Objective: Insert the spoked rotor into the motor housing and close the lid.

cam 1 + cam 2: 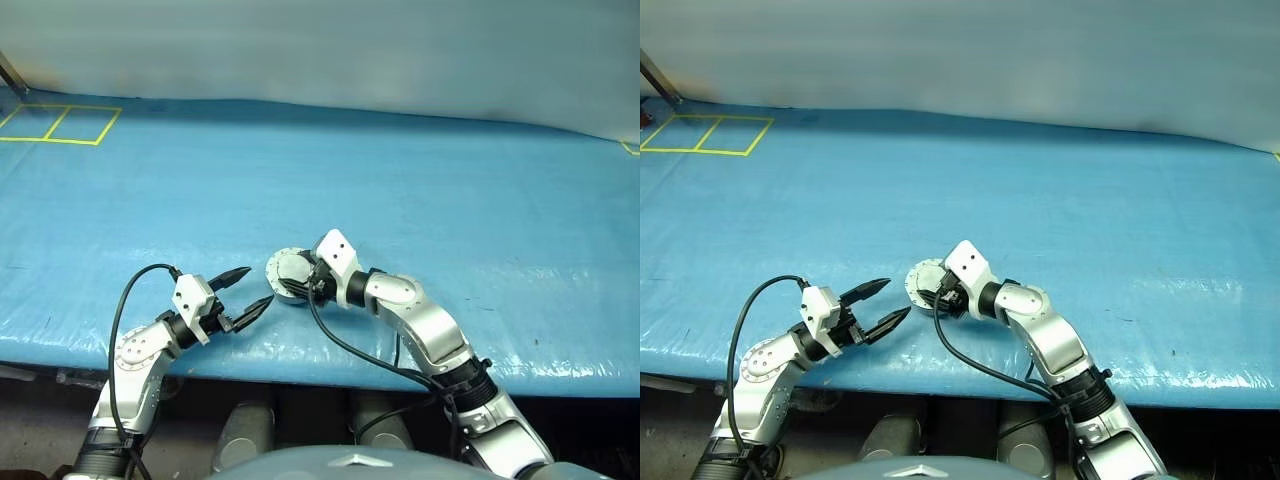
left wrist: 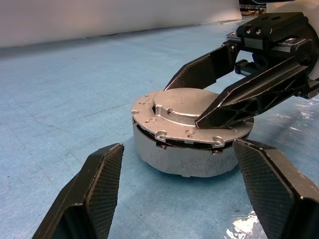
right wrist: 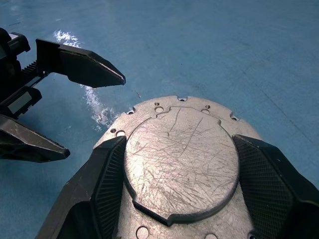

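Note:
The motor housing is a round silver-grey case standing on the blue table, near its front edge. The lid lies flat on top of it, with a thin dark gap showing along the seam. My right gripper is over the lid, its two fingers closed on the raised, scratched centre plate. My left gripper stands open just left of the housing, pointing at it and not touching. The spoked rotor is out of view.
The blue table sheet stretches far ahead and to both sides. Yellow taped squares lie at the far left corner. The front edge of the table runs just behind both wrists. A white wall closes the back.

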Action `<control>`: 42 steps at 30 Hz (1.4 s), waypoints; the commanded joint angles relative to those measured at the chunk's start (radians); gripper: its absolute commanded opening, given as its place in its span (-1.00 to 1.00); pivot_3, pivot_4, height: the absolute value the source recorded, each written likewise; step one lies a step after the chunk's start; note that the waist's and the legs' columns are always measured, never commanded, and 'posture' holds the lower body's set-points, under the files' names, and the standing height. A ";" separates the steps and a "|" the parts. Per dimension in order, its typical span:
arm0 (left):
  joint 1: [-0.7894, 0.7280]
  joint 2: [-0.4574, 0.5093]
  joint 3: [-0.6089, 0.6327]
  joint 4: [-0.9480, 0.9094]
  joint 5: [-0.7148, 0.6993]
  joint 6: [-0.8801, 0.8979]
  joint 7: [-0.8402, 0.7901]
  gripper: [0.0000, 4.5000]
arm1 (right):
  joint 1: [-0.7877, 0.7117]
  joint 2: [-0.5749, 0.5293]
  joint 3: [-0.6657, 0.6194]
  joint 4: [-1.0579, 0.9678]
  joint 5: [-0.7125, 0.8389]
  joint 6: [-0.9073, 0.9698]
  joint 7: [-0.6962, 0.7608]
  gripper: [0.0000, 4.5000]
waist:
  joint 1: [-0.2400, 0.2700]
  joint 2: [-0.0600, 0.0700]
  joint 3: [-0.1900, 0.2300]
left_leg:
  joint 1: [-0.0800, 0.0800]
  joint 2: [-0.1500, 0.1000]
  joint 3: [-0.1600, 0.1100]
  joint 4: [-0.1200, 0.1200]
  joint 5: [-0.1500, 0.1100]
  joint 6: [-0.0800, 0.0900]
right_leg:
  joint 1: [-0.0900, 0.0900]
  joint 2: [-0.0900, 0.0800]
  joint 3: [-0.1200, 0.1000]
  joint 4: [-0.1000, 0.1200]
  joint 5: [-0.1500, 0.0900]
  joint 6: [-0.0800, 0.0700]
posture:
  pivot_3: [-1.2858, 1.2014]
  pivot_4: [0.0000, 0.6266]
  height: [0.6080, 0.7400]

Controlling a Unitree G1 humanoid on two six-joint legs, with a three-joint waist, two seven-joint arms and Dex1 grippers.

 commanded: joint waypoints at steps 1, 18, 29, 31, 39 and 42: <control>0.001 0.001 0.003 -0.032 -0.001 -0.005 0.000 0.72 | -0.014 -0.008 0.022 -0.014 -0.026 -0.018 0.007 0.35 | 0.000 0.000 0.000 | 0.000 0.000 0.000 0.000 0.000 0.000 | 0.000 0.000 0.000 0.000 0.000 0.000 | 0.03 -0.52 1.00; 0.008 -0.001 0.001 -0.044 -0.014 0.038 0.005 0.72 | -0.024 -0.048 0.024 -0.023 -0.064 0.064 -0.003 0.35 | 0.002 0.000 0.000 | 0.000 0.000 0.000 0.000 0.000 0.000 | 0.001 0.000 0.000 0.000 0.000 0.000 | 0.03 -0.52 1.00; -0.004 -0.012 0.003 -0.049 -0.025 0.064 0.005 0.72 | -0.029 -0.065 0.060 0.006 -0.108 0.081 -0.023 0.35 | 0.009 0.000 -0.001 | 0.002 0.000 0.000 0.001 0.000 0.000 | 0.002 0.000 0.000 0.000 0.000 0.000 | 0.03 -0.52 1.00; -0.005 -0.015 0.007 -0.052 -0.033 0.071 0.008 0.72 | -0.029 -0.067 0.059 0.006 -0.110 0.081 -0.023 0.35 | 0.009 0.000 -0.001 | 0.002 0.000 0.000 0.001 0.000 0.000 | 0.003 0.000 0.000 0.000 0.000 0.000 | 0.03 -0.52 1.00; -0.020 -0.027 0.024 -0.047 -0.039 0.073 0.034 0.02 | -0.027 -0.065 0.065 0.007 -0.116 0.080 -0.024 0.35 | 0.010 0.000 -0.002 | 0.003 0.000 0.000 0.001 0.000 0.000 | 0.003 0.000 0.000 0.000 0.000 0.000 | 0.03 -0.52 1.00; -0.030 -0.029 0.026 -0.042 -0.041 0.072 0.035 -0.44 | -0.026 -0.064 0.065 0.007 -0.118 0.079 -0.028 0.35 | 0.009 0.000 -0.002 | 0.003 0.000 0.000 0.001 0.000 0.000 | 0.003 0.000 0.000 0.000 0.000 0.000 | 0.03 -0.52 1.00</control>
